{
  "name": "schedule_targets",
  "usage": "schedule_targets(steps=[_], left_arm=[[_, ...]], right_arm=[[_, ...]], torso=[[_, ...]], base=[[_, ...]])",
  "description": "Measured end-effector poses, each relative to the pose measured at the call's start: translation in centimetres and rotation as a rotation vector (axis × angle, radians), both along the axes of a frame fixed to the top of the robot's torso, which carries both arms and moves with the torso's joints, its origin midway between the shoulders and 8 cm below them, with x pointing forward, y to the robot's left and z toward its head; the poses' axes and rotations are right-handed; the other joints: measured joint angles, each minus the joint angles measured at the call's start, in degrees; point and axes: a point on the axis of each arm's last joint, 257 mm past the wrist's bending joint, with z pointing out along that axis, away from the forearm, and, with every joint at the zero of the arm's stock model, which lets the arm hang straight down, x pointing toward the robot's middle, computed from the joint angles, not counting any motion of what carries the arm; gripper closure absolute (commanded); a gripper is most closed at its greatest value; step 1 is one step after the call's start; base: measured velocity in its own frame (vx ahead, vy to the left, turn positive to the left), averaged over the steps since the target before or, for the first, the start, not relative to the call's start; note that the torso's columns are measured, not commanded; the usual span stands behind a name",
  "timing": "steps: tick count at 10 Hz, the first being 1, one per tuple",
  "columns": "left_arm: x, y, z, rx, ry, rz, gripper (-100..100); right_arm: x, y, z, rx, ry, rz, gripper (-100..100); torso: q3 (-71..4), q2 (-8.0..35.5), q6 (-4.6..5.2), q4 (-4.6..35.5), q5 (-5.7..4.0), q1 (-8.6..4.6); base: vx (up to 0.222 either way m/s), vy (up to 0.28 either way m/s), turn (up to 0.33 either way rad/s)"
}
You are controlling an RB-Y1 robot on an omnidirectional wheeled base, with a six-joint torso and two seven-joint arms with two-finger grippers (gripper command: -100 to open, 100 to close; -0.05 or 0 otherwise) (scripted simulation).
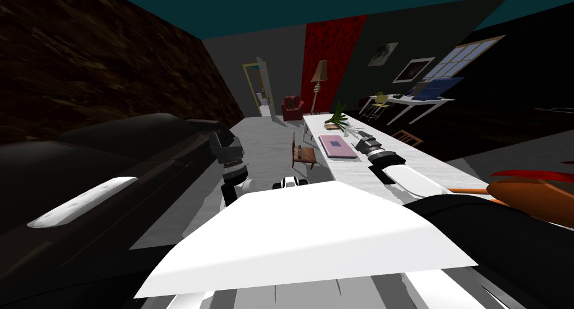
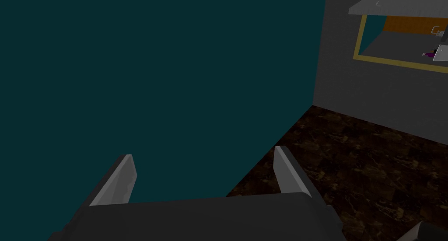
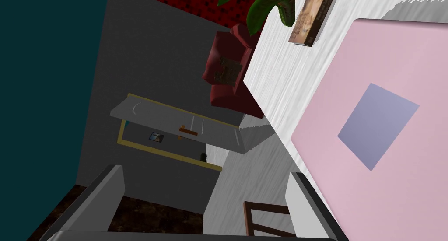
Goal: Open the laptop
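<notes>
laptop (image 1: 338,146) (image 3: 385,120): one, pink, with a grey-blue square on its lid, lying shut and flat on the table (image 1: 404,154), near the table's long edge on the wooden chair's side.

right gripper (image 3: 205,178) (image 1: 359,136): one, over the table, two fingers spread apart with nothing between them. one finger was drawn across the laptop's rim, and i could not tell whether it touched.

left gripper (image 2: 203,154): one, held well off the table on my left, two fingers likewise apart and empty.

handling, as i judged it: the lid looked thin, stiff and smooth, light to lift but not to be squeezed hard, since a screen sat under it. the flat top offered no hold. the place to take it was the lid's free edge, opposite the hinge, with a fingertip slipped under the lip. which edge carried the hinge i could not tell. the base seemed likely to slide on the table if i pulled along it rather than up.

also on the table, toward its far end: one book (image 3: 313,18), one leafy plant (image 3: 267,6). at the table's side: one wooden chair (image 1: 303,153).
</notes>
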Motion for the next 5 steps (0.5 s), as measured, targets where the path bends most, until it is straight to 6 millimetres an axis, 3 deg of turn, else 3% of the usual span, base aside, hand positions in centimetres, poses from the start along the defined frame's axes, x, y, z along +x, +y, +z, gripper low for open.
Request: schedule_targets(steps=[5], left_arm=[[0.0,0.0,0.0,0.0,0.0,0.0,0]], right_arm=[[0.0,0.0,-0.01,0.0,0.0,0.0,0]], torso=[[0.0,0.0,0.02,0.0,0.0,-0.01]], base=[[0.0,0.0,0.0]])
